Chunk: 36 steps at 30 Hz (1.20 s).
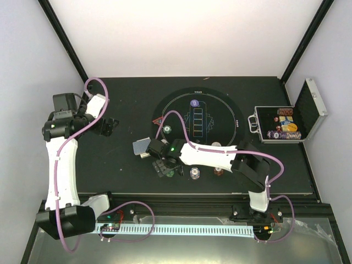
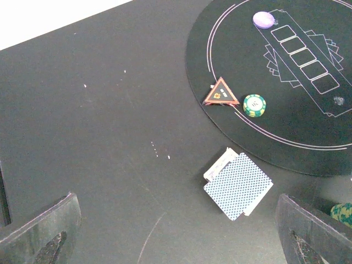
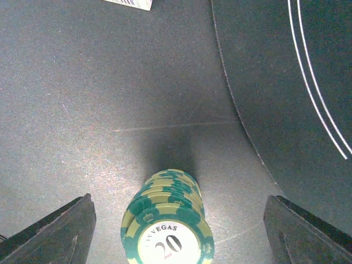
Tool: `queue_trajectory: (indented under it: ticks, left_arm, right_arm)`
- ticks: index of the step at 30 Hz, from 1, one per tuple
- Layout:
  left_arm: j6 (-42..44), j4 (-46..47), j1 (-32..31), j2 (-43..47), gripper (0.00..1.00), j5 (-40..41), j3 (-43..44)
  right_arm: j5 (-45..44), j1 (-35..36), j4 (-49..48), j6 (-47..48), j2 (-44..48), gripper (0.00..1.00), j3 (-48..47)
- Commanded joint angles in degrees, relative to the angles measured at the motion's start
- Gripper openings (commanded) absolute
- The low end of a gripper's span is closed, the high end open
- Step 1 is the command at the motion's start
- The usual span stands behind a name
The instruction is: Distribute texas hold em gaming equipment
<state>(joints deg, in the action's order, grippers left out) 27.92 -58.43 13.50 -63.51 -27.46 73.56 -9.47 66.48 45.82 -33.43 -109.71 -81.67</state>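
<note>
**Right gripper** [image 3: 179,202]: open, jaws set wide, over the bare desk [image 3: 82,110] just off the near-left rim of the round black mat [image 3: 286,99].

**Stack of green chips** [image 3: 168,220]: stands on the desk between the two fingers [image 3: 55,234], touching neither and slightly nearer the left one. Its long axis is upright. The top face, printed "VEGAS 20", points up at the wrist camera.

**Left gripper** [image 2: 176,201]: open and holding nothing, over the left part of the desk, well apart from the mat.

**Card pile** [image 2: 237,186]: lies blue backs up on the desk, ahead of the left gripper and nearer its right finger. It sits just outside the mat's left rim and askew to the desk edges. Its long axis cannot be told with confidence from this angle.

**Red triangle marker** [image 2: 221,92]: flat on the mat's left edge, apex pointing away from the left wrist camera.

**Single green chip** [image 2: 254,105]: just right of the marker.

**Purple button** [image 2: 263,20]: farther in on the mat.
</note>
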Motion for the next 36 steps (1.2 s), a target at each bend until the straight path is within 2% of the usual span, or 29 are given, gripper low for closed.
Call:
queue_trajectory:
  ticks: [1, 17, 27, 36]
  left_arm:
    - [0.29, 1.22, 0.4, 1.07, 0.99, -0.44, 0.53]
    - [0.29, 0.91, 0.39, 0.88, 0.99, -0.23, 1.65]
    - [0.54, 0.88, 0.45, 0.97, 0.99, -0.22, 1.84]
    - [0.55, 0.74, 0.48, 1.02, 0.99, -0.12, 1.84]
  right_arm:
    - [1.01, 0.53, -1.8, -1.07, -0.86, 0.84, 1.09]
    - [1.17, 0.54, -2.76, -1.2, -2.15, 0.55, 1.82]
    - [0.74, 0.58, -2.13, -1.29, -0.43, 0.3, 1.94]
    - [-0.8, -0.42, 1.56, -0.89, 2.2, 0.2, -1.45]
